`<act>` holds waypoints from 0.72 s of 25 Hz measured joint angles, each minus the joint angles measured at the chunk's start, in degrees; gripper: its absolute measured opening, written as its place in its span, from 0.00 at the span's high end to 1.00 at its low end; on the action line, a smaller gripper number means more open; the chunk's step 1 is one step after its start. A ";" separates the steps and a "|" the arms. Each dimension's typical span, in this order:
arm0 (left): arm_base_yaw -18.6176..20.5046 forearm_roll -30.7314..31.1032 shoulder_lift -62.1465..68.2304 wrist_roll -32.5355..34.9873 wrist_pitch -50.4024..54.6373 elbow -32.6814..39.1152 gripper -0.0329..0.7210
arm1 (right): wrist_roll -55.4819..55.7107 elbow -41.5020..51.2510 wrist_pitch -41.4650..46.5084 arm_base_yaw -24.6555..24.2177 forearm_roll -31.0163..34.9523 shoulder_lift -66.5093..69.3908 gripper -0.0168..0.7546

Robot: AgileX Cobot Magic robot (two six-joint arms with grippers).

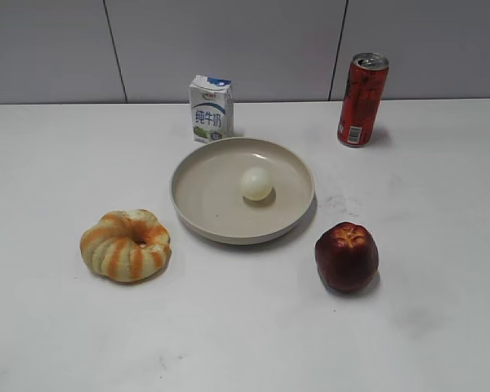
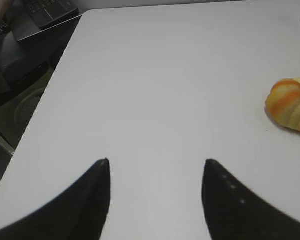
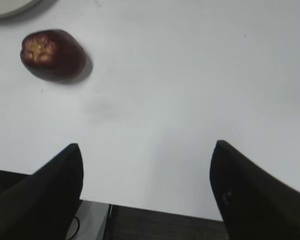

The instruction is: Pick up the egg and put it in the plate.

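The pale cream egg [image 1: 256,184] lies inside the large beige plate [image 1: 198,200], a little right of its middle, at the table's centre. A sliver of the plate's rim shows in the right wrist view [image 3: 7,9] at the top left. Neither gripper shows in the exterior view. My left gripper [image 2: 157,161] is open and empty over bare white table, far left of the plate. My right gripper [image 3: 147,145] is open and empty above the table's front edge, right of the apple.
A dark red apple [image 1: 346,256] [image 3: 52,54] sits right-front of the plate. The orange-striped ring bread [image 1: 126,244] [image 2: 291,103] lies left-front. A milk carton [image 1: 211,109] and a red can [image 1: 362,100] stand behind. The table's left edge drops off [image 2: 37,122].
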 joint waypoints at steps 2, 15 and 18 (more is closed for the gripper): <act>0.00 0.00 0.00 0.00 0.00 0.00 0.36 | 0.35 5.47 -0.12 0.00 0.00 -6.61 0.21; 0.00 0.00 0.00 0.03 0.00 0.00 0.36 | -3.42 27.25 -7.26 0.00 2.19 -39.34 0.21; 0.00 0.00 0.00 0.03 0.00 0.00 0.36 | -3.84 27.95 -8.47 0.00 3.09 -41.09 0.21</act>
